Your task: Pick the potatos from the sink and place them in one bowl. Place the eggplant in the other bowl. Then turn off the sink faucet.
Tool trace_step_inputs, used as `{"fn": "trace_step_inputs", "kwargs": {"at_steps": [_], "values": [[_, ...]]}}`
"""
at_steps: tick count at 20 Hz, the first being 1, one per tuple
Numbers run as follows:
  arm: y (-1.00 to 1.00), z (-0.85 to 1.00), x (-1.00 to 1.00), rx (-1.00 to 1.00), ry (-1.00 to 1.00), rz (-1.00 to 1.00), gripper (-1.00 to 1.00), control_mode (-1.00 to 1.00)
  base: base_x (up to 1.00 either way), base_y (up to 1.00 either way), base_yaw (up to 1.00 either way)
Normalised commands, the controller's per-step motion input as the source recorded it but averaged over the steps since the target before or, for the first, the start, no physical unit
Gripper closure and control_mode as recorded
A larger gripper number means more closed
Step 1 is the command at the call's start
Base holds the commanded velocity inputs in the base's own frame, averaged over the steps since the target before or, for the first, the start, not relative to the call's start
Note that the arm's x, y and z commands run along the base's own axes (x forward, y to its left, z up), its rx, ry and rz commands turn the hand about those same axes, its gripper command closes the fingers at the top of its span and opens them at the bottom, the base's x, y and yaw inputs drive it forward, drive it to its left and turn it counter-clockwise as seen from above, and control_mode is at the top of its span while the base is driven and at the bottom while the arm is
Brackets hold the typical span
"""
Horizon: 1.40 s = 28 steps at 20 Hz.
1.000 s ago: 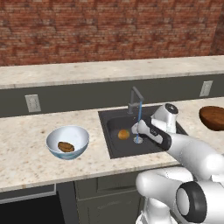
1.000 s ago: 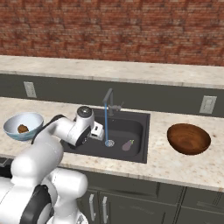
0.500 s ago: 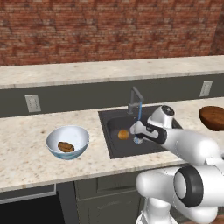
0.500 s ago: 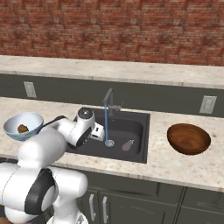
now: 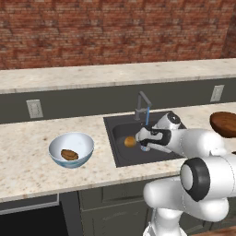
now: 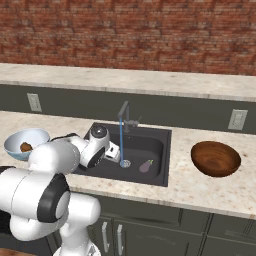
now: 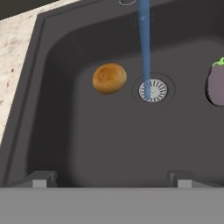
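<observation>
One unlabelled potato [image 7: 109, 78] in sink [image 7: 57, 131]

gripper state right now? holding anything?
Gripper: jaws open, empty, over the dark grey sink basin; the round golden-orange potato lies loose ahead of it.

Golden-orange potato [image 7: 109, 78], dark grey sink [image 7: 109, 144]

Open tool [image 5: 138, 137] beside golden potato [image 5: 130, 141]
</observation>
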Motion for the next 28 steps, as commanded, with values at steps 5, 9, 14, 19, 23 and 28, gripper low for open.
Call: {"fn": "trace_step_inputs", "kwargs": {"at_steps": [5,9,14,19,23,28], "values": [[0.00,-0.17,0.14,0.06,0.00,-0.02,-1.00,-1.00,0.00,0.00,0.00],[0.00,-0.13,0.16,0.07,0.00,-0.02,-1.00,-1.00,0.00,0.00,0.00],[0.00,-0.13,0.17,0.06,0.00,-0.03,-1.00,-1.00,0.00,0.00,0.00],[0.00,-0.11,0.21,0.02,0.00,-0.04,-1.00,-1.00,0.00,0.00,0.00],[0.00,-0.07,0.23,0.00,0.00,-0.03,-1.00,-1.00,0.00,0.00,0.00],[0.00,-0.17,0.20,0.00,-0.01,-0.03,-1.00,-1.00,0.00,0.00,0.00]]}}
